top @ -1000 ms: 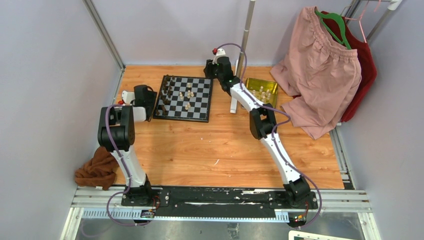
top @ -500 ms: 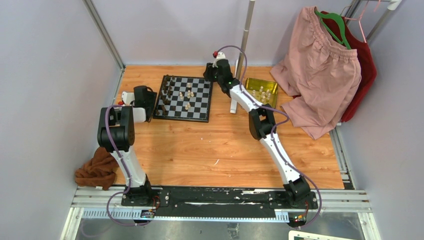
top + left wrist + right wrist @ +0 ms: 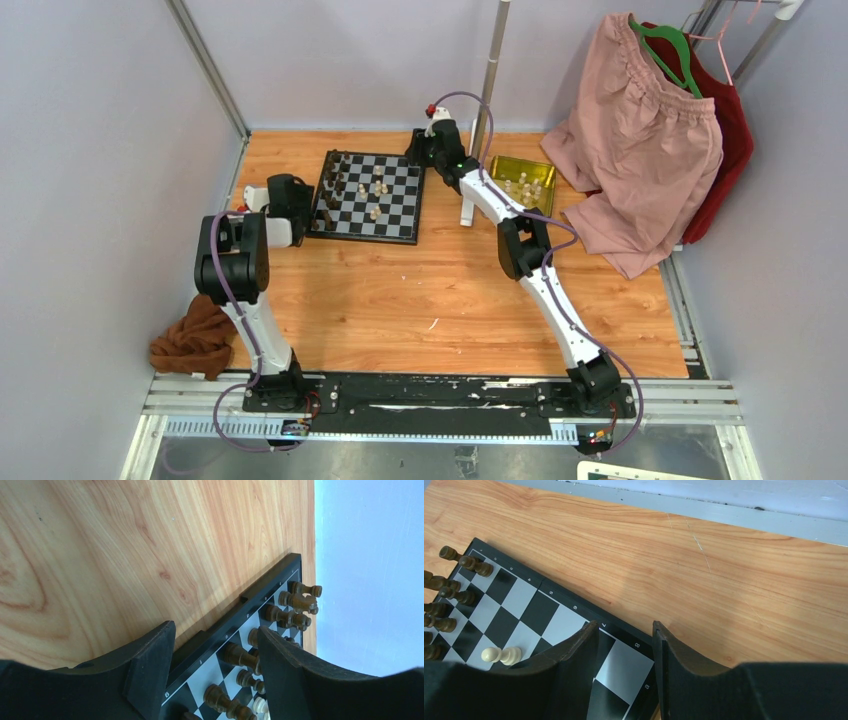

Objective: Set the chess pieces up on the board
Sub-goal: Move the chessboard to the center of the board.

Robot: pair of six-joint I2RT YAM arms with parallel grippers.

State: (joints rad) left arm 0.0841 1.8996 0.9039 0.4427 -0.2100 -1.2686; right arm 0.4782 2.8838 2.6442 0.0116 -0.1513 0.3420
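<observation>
The board (image 3: 370, 197) lies flat on the wooden counter (image 3: 440, 290), close to the far edge and left of the middle. My left pincer (image 3: 215, 642) hangs at the board's left side, its jaws apart and nothing held between them. Through the gap I see the black border and a row of dark pieces (image 3: 295, 600) standing along that side. My right pincer (image 3: 625, 630) is over the board's far right corner, jaws likewise spread and empty, with the border and a white square showing between them. A few cream pieces (image 3: 375, 190) stand scattered on the middle squares, apart from the dark row. More cream ones sit inside the gold tin (image 3: 524, 178), which rests near the far edge to the right of the board, just beyond my right arm. A pink garment (image 3: 640, 140) drapes down over the far right corner of the counter, and a brown cloth (image 3: 195, 335) lies bunched off the left edge, near my left arm's base.
</observation>
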